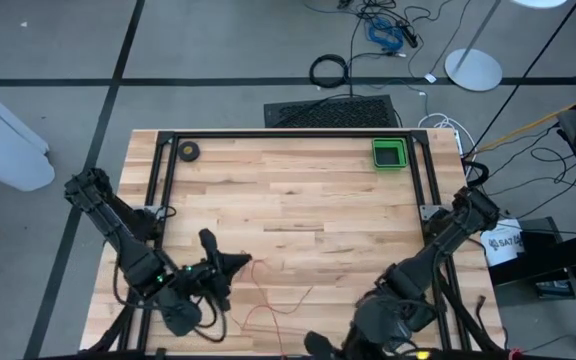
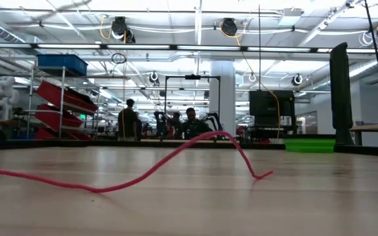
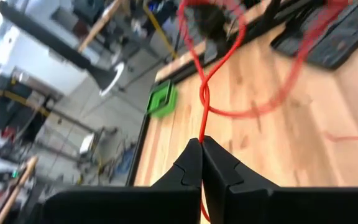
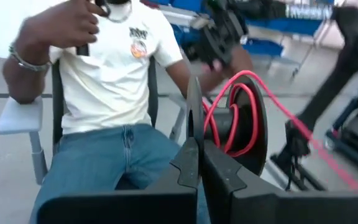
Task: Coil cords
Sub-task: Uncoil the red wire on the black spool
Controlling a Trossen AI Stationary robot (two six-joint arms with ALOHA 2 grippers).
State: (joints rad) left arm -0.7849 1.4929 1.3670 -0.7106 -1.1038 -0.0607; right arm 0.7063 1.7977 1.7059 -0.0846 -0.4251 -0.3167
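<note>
Red cord [image 3: 202, 99] sits clenched in the left claw [image 3: 202, 146]; right claw [image 4: 199, 149] grips its spool: wind evenly, keeping tension.

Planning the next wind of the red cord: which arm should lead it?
Probably the left. Its tool is shut on the red cord, whose slack lies across the table in front of it. The right tool is also shut on the rim of the cord's spool, holding finished loops near the table's front edge.
</note>
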